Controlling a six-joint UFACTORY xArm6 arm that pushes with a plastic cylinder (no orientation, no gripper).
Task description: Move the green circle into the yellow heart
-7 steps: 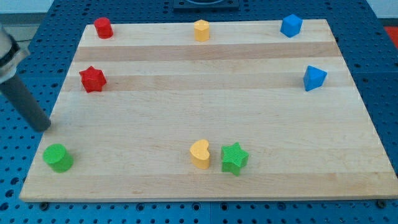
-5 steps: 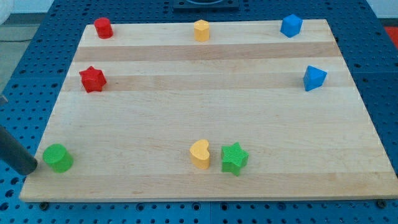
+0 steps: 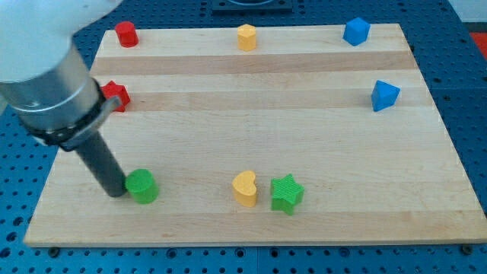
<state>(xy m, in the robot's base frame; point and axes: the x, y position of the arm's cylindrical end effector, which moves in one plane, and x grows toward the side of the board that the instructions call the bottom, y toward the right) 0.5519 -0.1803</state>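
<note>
At the board's lower left, my tip (image 3: 118,192) touches the green circle (image 3: 142,186) from its 9 o'clock side.
No fingers here: just a bare rod. The yellow heart (image 3: 245,188) lies well apart at the circle's 3 o'clock, just beside the green star (image 3: 286,193).
</note>
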